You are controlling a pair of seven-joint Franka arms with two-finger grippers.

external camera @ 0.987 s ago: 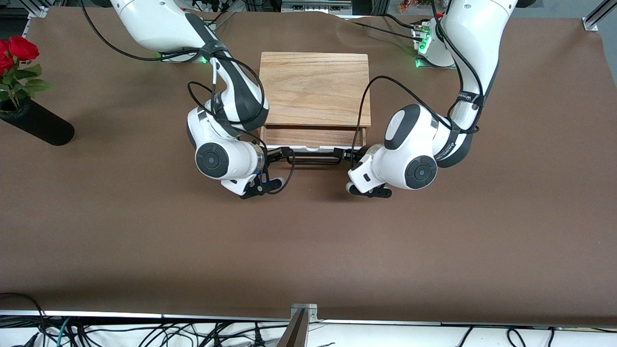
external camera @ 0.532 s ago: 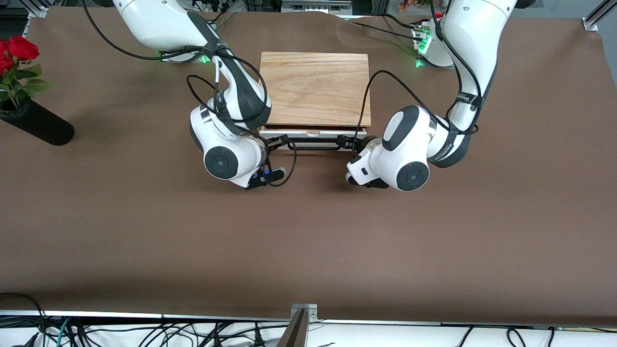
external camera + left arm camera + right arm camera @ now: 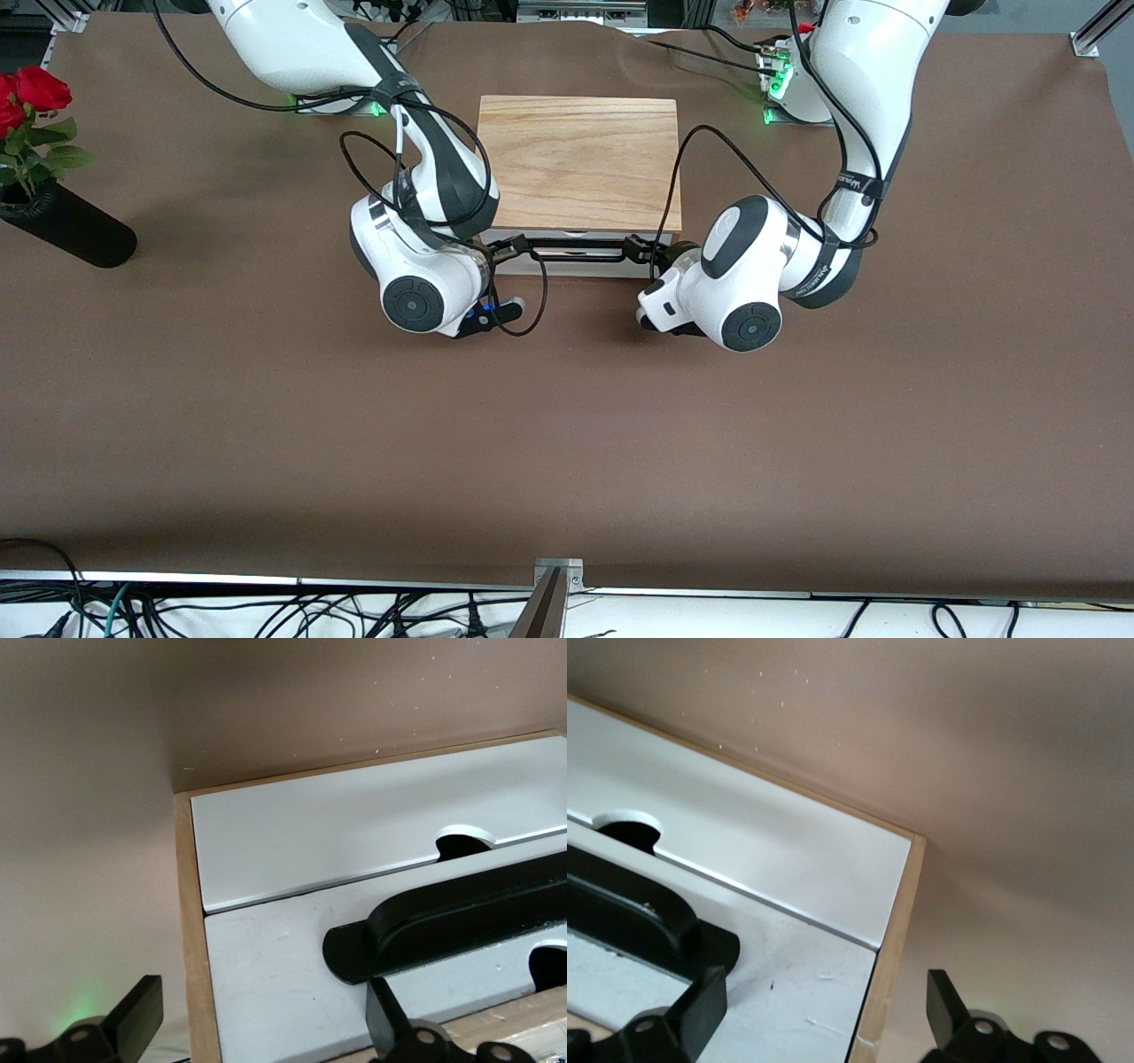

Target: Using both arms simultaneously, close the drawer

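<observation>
The oak-coloured box [image 3: 580, 164] stands between the two arms. Its drawer [image 3: 580, 236] sits pushed in, and only a thin strip of white front shows under the box top. The black bar handle [image 3: 580, 249] runs across it. My left gripper [image 3: 640, 248] is open at the handle's end toward the left arm. In the left wrist view [image 3: 263, 1019] it spans the white front panel [image 3: 292, 992] beside the handle [image 3: 443, 926]. My right gripper [image 3: 511, 248] is open at the handle's other end. In the right wrist view [image 3: 826, 1005] it straddles the front panel [image 3: 780, 992] and the box's side edge.
A black vase [image 3: 71, 230] with red roses [image 3: 27, 93] lies near the right arm's end of the table. A second white panel [image 3: 354, 833] with a notch sits beside the drawer front. Cables hang along the table's edge nearest the front camera.
Both grippers moved toward the box together, against the drawer front. The drawer slid in, and its light-wood tray no longer shows.
</observation>
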